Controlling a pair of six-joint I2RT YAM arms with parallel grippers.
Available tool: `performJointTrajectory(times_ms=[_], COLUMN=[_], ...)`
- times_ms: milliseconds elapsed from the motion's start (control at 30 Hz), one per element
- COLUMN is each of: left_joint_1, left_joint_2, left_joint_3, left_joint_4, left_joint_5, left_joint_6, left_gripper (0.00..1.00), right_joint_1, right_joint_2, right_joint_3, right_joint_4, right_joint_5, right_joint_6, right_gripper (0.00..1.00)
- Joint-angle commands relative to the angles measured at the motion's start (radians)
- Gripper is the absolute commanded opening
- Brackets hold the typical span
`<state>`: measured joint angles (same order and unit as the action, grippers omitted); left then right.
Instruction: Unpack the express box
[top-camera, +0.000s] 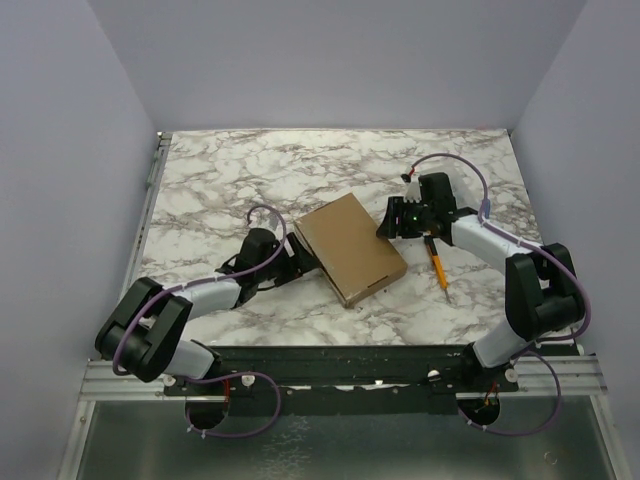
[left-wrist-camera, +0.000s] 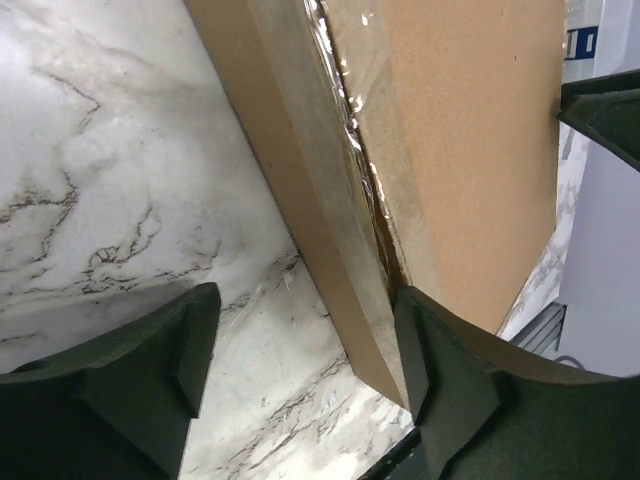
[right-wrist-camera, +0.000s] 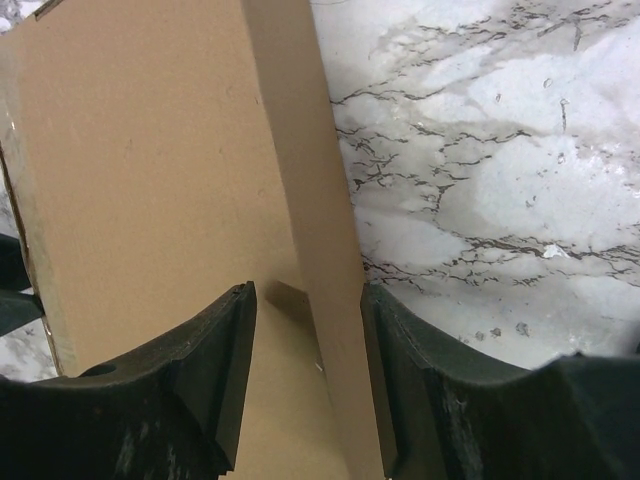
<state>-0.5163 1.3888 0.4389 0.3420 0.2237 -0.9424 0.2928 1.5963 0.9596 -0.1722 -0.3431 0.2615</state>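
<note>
The express box (top-camera: 350, 248) is a flat brown cardboard mailer, lying closed on the marble table (top-camera: 230, 170). My left gripper (top-camera: 300, 258) is open at the box's near-left edge. In the left wrist view the box (left-wrist-camera: 470, 150) has clear tape along its seam, and the gripper (left-wrist-camera: 305, 330) has one finger (left-wrist-camera: 445, 375) against that seam corner and the other over the table. My right gripper (top-camera: 392, 222) is open at the box's right edge. In the right wrist view it (right-wrist-camera: 308, 300) straddles the side wall of the box (right-wrist-camera: 150, 180), one finger over the lid.
An orange and black pen-like tool (top-camera: 437, 262) lies on the table just right of the box, under the right arm. Pale walls close in the table on three sides. A metal rail (top-camera: 350, 372) runs along the near edge.
</note>
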Motion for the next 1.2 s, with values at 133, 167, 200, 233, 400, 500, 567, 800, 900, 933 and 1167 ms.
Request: performJointTrajectory(times_ms=[133, 167, 200, 233, 400, 500, 567, 800, 900, 933, 1167], left_joint_1=[-0.038, -0.055, -0.073, -0.094, -0.19, -0.234, -0.246, -0.258, -0.274, -0.279, -0.284], left_joint_2=[-0.096, -0.113, -0.128, -0.14, -0.165, -0.182, -0.193, -0.13, -0.103, -0.096, -0.053], left_joint_3=[0.065, 0.058, 0.05, 0.041, -0.004, -0.021, -0.032, 0.006, 0.016, 0.018, 0.023], left_joint_4=[-0.126, -0.136, -0.146, -0.158, -0.185, -0.185, -0.185, -0.168, -0.165, -0.165, -0.155], left_joint_5=[0.073, 0.057, 0.039, 0.018, -0.045, -0.082, -0.102, -0.092, -0.101, -0.104, -0.113], left_joint_6=[0.027, 0.002, -0.023, -0.058, -0.227, -0.269, -0.282, -0.241, -0.235, -0.232, -0.219], left_gripper=[0.94, 0.94, 0.95, 0.94, 0.85, 0.81, 0.78, 0.74, 0.74, 0.74, 0.75], right_joint_1=[-0.004, -0.005, -0.004, -0.005, -0.005, -0.005, -0.004, -0.004, -0.004, -0.004, -0.004], right_joint_2=[0.009, 0.011, 0.013, 0.016, 0.021, 0.023, 0.025, 0.018, 0.016, 0.016, 0.026], right_joint_3=[-0.025, -0.025, -0.025, -0.023, -0.024, -0.023, -0.024, -0.027, -0.028, -0.029, -0.026], right_joint_4=[0.007, 0.005, 0.005, 0.005, 0.008, 0.007, 0.008, 0.01, 0.008, 0.008, 0.008], right_joint_5=[-0.036, -0.035, -0.035, -0.035, -0.038, -0.04, -0.041, -0.041, -0.039, -0.039, -0.045], right_joint_6=[-0.003, -0.005, -0.004, -0.003, -0.004, -0.004, -0.004, -0.003, -0.005, -0.005, -0.004], right_gripper=[0.54, 0.54, 0.54, 0.54, 0.54, 0.54, 0.54, 0.54, 0.54, 0.54, 0.54])
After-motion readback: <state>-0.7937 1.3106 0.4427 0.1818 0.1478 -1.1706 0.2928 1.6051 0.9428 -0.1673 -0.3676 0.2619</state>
